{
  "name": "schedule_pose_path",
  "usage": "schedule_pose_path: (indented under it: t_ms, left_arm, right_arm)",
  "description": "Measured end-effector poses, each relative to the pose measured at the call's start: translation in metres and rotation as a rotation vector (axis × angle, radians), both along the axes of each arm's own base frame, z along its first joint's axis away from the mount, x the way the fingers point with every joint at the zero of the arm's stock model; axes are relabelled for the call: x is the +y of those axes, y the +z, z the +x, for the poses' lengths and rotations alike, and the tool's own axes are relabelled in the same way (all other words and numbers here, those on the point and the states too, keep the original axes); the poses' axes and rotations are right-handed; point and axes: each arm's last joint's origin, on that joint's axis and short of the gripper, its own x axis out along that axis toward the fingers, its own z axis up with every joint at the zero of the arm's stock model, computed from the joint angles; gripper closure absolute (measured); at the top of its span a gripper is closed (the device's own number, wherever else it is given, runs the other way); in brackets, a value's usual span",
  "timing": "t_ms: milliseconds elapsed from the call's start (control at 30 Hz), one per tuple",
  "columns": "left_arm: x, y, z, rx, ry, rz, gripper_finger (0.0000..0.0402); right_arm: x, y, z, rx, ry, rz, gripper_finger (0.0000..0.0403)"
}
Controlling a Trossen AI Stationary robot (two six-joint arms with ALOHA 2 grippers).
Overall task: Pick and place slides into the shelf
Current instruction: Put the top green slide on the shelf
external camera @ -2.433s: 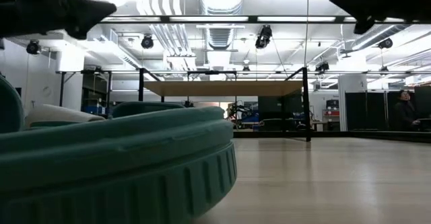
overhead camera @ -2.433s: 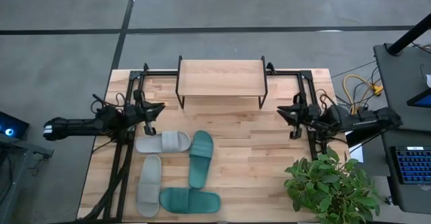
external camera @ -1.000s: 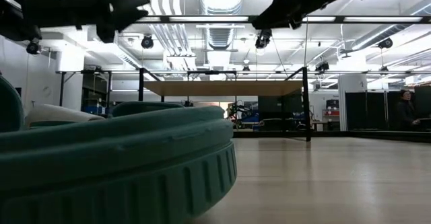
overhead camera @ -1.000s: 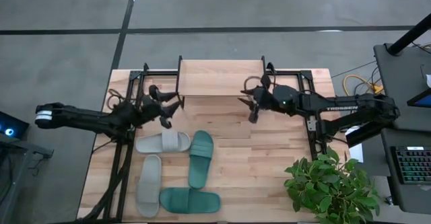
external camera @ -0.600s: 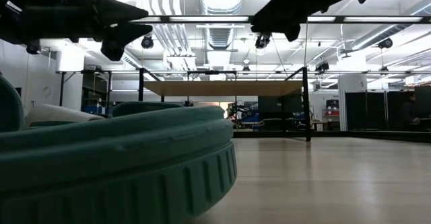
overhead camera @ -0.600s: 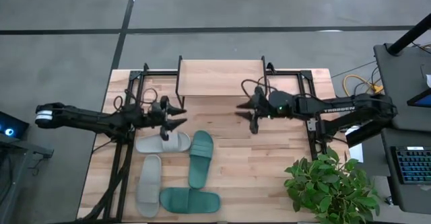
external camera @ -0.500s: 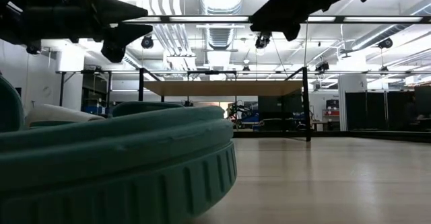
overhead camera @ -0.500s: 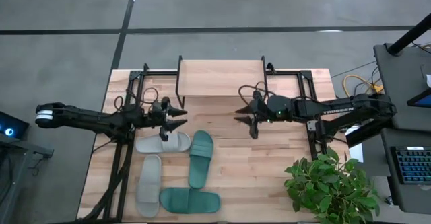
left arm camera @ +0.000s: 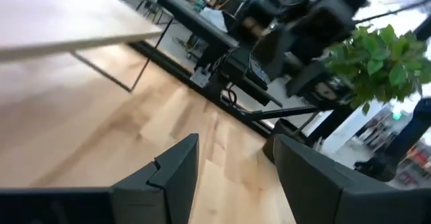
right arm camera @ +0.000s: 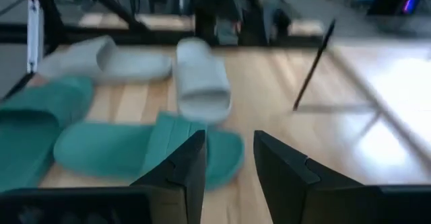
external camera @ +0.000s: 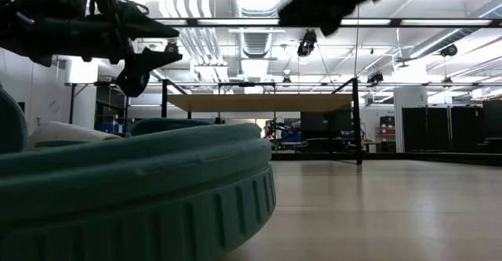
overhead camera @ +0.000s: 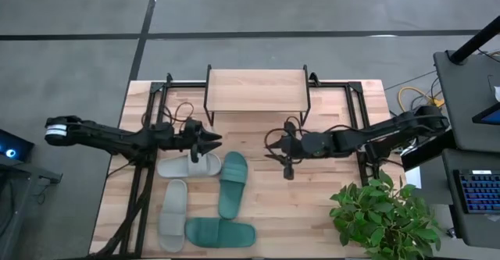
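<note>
Four slides lie on the table's left half: a grey slide (overhead camera: 190,165), a second grey slide (overhead camera: 173,215), a teal slide (overhead camera: 232,183) and another teal slide (overhead camera: 220,232), which fills the low view's foreground (external camera: 133,190). The shelf (overhead camera: 256,90) stands on its thin black legs at the far edge and holds nothing. My left gripper (overhead camera: 215,140) hangs open in the air just beyond the far grey slide (right arm camera: 108,61). My right gripper (overhead camera: 275,152) is open too, right of the upright teal slide (right arm camera: 145,150), its fingers (right arm camera: 188,163) pointing at the slides.
A potted plant (overhead camera: 383,217) stands at the table's near right corner. Black frame rails (overhead camera: 141,190) run along the left side and another (overhead camera: 361,135) along the right. Bare wood lies between the slides and the shelf (external camera: 259,103).
Both arms have reached inward from the table's sides. My left gripper has moved toward the right and slightly nearer, ending over the far grey slide's edge. My right gripper has moved left and toward the near edge, closer to the teal slide. The slides have not moved.
</note>
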Motion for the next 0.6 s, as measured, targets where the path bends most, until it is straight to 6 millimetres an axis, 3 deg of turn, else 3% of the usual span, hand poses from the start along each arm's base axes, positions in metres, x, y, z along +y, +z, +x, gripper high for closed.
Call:
schedule_pose_path:
  t_ms: [233,367,600]
  left_arm:
    - [-0.002,-0.006,0.004,0.039,-0.08,0.004,0.0223]
    - [-0.003,0.008,0.006,-0.075,-0.097,0.119,0.0224]
    - [-0.009,0.031,0.001,-0.269,-0.276,0.283,0.0224]
  right_arm:
    - [0.008,0.02,0.004,-0.054,0.026,0.015,0.0287]
    - [0.009,0.023,0.006,-0.059,0.031,0.053,0.0286]
    - [0.014,0.015,0.014,-0.037,0.191,-0.027,0.0282]
